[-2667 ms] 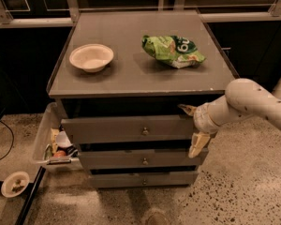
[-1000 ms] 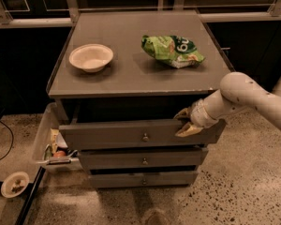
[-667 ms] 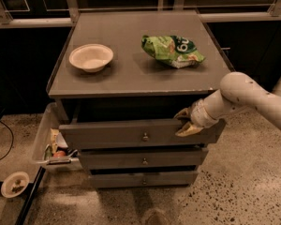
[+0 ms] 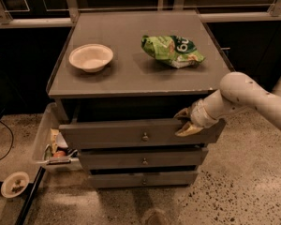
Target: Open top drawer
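Observation:
The top drawer (image 4: pixel 131 134) is the widest grey front, with a small round knob (image 4: pixel 144 137) at its centre. It stands pulled out a little from the cabinet, with a dark gap above it. My gripper (image 4: pixel 185 122) is at the right part of its front panel. One finger (image 4: pixel 181 113) reaches over the top edge and the other finger (image 4: pixel 189 130) lies on the front face, with the panel loosely between them. My white arm (image 4: pixel 243 95) comes in from the right.
Two narrower drawers (image 4: pixel 144 159) sit below. On the cabinet top (image 4: pixel 131 74) are a white bowl (image 4: pixel 91 57) and a green snack bag (image 4: pixel 172 49). A clear bin of clutter (image 4: pixel 51 146) stands at the left, with a small bowl (image 4: pixel 14 184) and a cable on the floor.
My gripper moved left from beside the cabinet onto the top drawer's front and closed on it. The drawer front has come out slightly. Little has changed over the last second.

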You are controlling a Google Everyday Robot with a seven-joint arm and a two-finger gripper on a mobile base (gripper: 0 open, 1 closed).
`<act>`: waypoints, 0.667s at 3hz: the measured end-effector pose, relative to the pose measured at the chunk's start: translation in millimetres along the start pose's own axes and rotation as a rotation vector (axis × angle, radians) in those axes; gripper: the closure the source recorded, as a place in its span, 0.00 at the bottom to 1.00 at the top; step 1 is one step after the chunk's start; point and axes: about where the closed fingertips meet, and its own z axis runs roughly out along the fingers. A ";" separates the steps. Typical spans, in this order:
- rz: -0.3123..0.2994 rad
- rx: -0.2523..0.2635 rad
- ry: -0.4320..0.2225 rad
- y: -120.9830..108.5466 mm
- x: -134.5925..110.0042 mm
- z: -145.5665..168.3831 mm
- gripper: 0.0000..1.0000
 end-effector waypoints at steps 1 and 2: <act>-0.001 -0.007 -0.018 5.4 -4.1 2.4 0.39; -0.009 -0.001 -0.022 6.3 -5.9 0.1 0.42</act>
